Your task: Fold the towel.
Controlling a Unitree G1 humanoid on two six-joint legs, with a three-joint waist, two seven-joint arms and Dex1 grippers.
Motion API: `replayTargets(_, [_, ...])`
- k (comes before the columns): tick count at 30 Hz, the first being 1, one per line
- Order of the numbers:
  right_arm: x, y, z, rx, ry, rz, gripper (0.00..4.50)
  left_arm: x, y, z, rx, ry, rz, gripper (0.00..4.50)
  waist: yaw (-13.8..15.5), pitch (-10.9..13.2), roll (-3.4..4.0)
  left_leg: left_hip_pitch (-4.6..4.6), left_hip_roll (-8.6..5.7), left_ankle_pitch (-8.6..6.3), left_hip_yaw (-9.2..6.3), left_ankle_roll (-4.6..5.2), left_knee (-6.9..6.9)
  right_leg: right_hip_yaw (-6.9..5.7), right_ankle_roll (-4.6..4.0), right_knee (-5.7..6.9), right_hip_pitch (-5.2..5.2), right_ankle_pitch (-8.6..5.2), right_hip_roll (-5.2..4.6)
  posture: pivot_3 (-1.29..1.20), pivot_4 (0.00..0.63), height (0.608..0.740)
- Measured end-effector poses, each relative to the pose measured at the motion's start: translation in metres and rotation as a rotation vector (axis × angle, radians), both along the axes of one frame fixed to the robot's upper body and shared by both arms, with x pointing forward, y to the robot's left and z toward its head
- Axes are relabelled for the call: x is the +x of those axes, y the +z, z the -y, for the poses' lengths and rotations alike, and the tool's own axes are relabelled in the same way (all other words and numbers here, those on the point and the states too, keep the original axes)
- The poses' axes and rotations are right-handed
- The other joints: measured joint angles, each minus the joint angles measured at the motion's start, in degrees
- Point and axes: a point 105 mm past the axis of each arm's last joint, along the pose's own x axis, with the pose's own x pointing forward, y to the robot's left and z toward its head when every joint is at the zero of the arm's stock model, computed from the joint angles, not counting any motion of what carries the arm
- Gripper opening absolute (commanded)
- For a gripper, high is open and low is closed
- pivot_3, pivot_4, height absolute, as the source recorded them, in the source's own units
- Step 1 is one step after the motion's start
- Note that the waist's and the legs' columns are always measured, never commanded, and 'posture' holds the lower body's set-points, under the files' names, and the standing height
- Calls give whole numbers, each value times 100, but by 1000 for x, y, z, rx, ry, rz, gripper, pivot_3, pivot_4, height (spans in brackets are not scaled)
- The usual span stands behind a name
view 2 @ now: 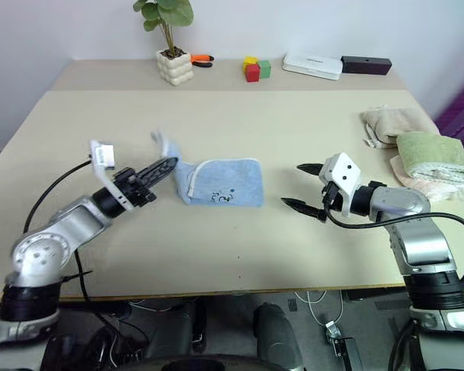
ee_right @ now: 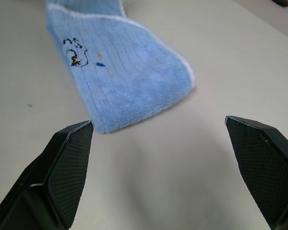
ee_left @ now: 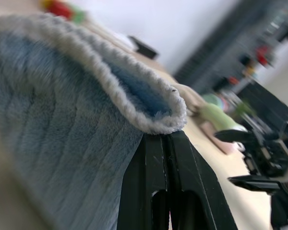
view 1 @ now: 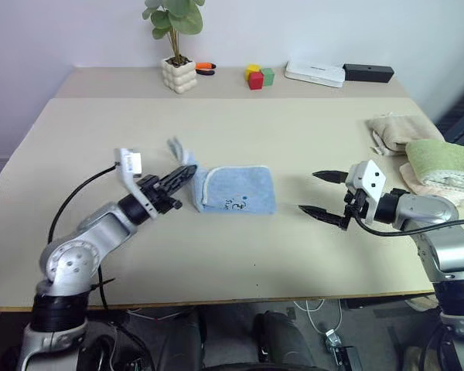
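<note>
Lying mid-table: towel, folded, one corner lifting; left gripper fingers pinching tight on that corner; right gripper fingers gaping wide, holding nothing, beside towel

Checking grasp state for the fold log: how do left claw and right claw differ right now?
The left claw is shut, pinching the pale hem of the light blue towel; the right claw stands wide open and holds nothing. The left claw touches the towel's raised edge; the right claw hangs apart from it, off its other side. Both have two black fingers and point inward toward the towel.
</note>
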Motion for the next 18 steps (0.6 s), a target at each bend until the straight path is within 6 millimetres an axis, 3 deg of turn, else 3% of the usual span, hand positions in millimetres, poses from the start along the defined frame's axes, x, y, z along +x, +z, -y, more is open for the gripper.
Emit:
replayTargets(4, [1, 4, 5, 5, -32, 22, 4500, 3, 2, 32, 45, -136, 48, 28, 1, 0, 0, 0, -1, 0, 0, 0, -3, 0, 12, 0, 0, 5, 0, 0, 150, 735])
replayTargets(13, [-9, 0, 16, 0, -88, 29, 4500, 15, -33, 66, 171, -288, 0, 28, 10, 2, 1, -1, -1, 0, -2, 0, 0, 0, 14, 0, 0, 5, 2, 0, 150, 735])
replayTargets(18, [-17, 6, 22, 18, -106, 38, 4500, 16, -36, 87, 213, -363, 25, 28, 24, 3, 1, -1, -1, 0, -4, 0, 0, 0, 16, 0, 0, 6, 3, 0, 150, 735])
